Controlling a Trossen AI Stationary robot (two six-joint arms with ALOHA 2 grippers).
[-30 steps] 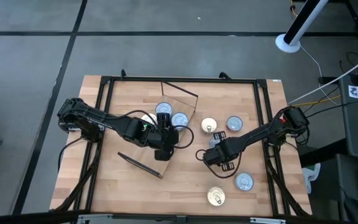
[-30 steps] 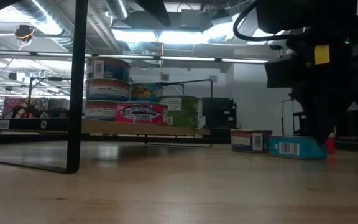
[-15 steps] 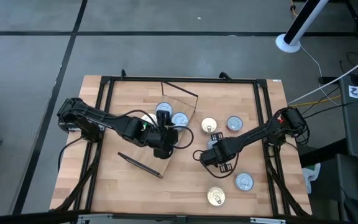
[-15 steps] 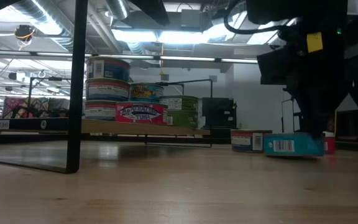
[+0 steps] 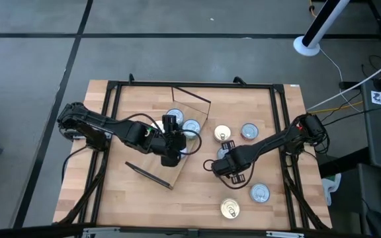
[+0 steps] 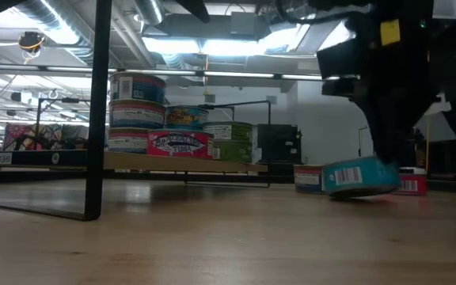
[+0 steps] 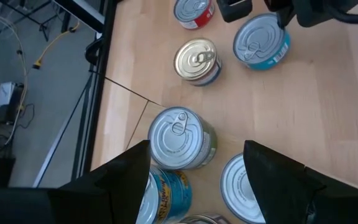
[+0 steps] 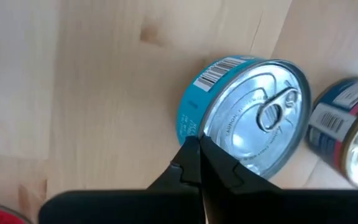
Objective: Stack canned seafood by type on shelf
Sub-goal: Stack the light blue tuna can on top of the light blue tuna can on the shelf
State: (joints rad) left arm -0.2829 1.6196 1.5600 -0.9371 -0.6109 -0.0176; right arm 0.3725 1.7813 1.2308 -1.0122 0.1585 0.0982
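My right gripper [image 8: 196,163] is shut on a teal-labelled, silver-topped tin [image 8: 247,124], which shows tilted in the low view [image 6: 360,176]. My left gripper [image 7: 196,148] is open and hovers over the shelf [image 5: 152,168], a plywood board on a dark frame. Its fingers stand on either side of a silver-topped tin [image 7: 180,138] without touching it. In the low view, several tins stand stacked on the shelf board [image 6: 180,164]: blue-labelled ones [image 6: 137,111], a red-labelled one [image 6: 179,145] and a green one [image 6: 229,141]. My right gripper pinches the teal tin's rim [image 8: 205,138] between its two fingers, one on the lid side and one on the label side. The fingers come from above. The tin hangs tilted, one side raised; whether its lower edge [image 6: 340,193] touches the table, I cannot tell.
Loose tins lie on the tabletop right of the shelf: a gold-lidded one [image 5: 223,134], a silver one [image 5: 249,132], a silver one [image 5: 260,193] and a gold one [image 5: 229,209] nearer. A dark frame [image 5: 111,99] runs around the table's edges.
My right gripper has shifted a little toward the shelf and risen. The teal tin, flat on the table a second ago, slid the same way and is now tipped with one side lifted. My left gripper has drawn back slightly toward the table's left and far side.
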